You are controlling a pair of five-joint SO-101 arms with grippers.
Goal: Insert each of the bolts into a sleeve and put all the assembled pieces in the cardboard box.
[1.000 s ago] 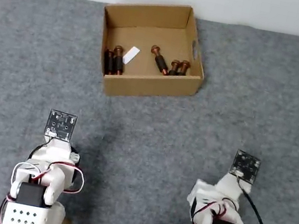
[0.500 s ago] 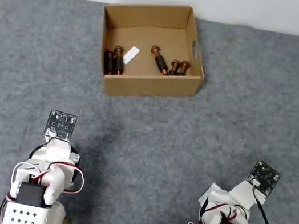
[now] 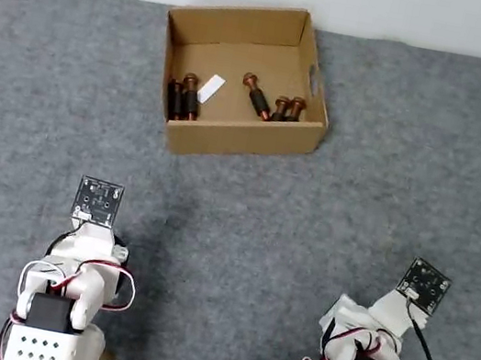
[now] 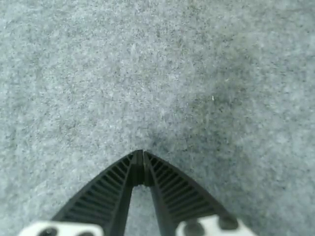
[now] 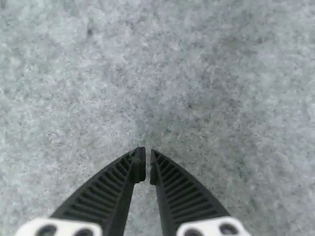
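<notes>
Along the table's near edge, the right arm (image 3: 363, 356) has swung outward toward the near right corner within the last second and has since stopped; the left arm (image 3: 71, 295) by the near left corner has not shifted. In the wrist views the left gripper (image 4: 138, 167) has its fingers pressed together at the tips, and the right gripper (image 5: 147, 167) has its fingers drawn in to a hairline gap. Both are empty, over bare grey felt (image 3: 241, 227).

This reads as both arms parked after the last drop, with the task apparently done.

At the table's far edge, near its middle, sits the cardboard box (image 3: 238, 140). Every assembled piece in sight lies inside it. A cluster (image 3: 181, 98) by its left wall has long axes running roughly near to far, copper heads toward the far wall. Beside it lies a white slip (image 3: 210, 88). The middle piece (image 3: 258, 98) lies diagonally, head far-left, sleeve end near-right. The pair (image 3: 289, 107) by the right wall shows copper heads, but their axes I cannot tell.
</notes>
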